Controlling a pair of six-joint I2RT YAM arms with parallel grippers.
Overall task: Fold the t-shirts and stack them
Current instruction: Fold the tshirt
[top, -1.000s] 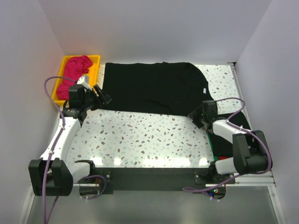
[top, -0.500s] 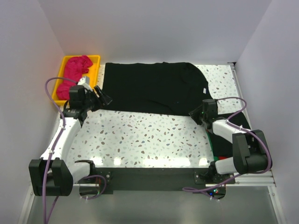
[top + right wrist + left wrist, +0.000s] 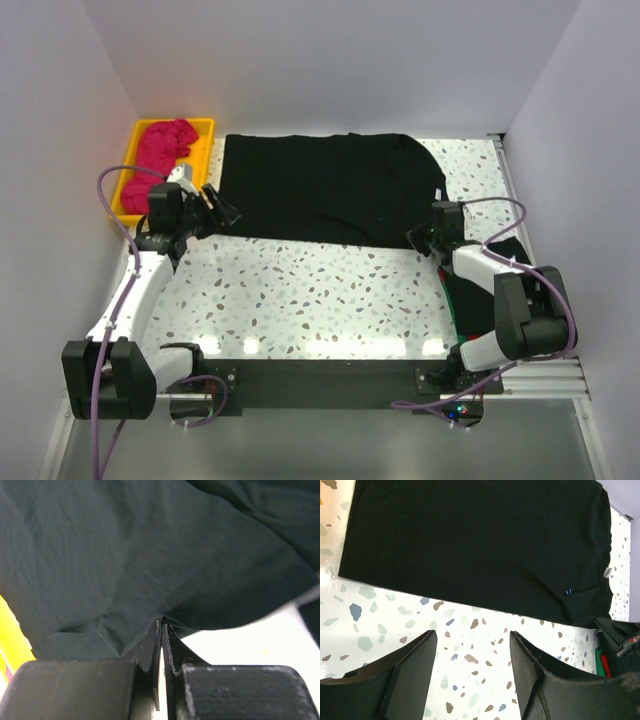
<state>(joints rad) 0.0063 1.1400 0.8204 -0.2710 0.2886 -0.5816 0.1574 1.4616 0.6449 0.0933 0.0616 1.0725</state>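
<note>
While the right gripper (image 3: 162, 630) is clamped on the near-right corner of the black t-shirt (image 3: 330, 190), spread along the far edge of the table (image 3: 300, 300), the left gripper (image 3: 472, 650) hangs wide open, empty; gripping the near-left corner should start the fold.

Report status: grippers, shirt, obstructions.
Left gripper open, near left edge of black t-shirt. Right gripper shut on its near-right corner. Shirt spread flat, unfolded. Pink t-shirt in yellow tray, clear.

Left arm (image 3: 135, 290) and right arm (image 3: 480, 268) — white shells, black joints, a purple cable (image 3: 98, 190) each — share a black base bar (image 3: 320, 380) at the near edge of the table (image 3: 300, 290); left gripper (image 3: 472, 636) and right gripper (image 3: 161, 626) are black too.
</note>
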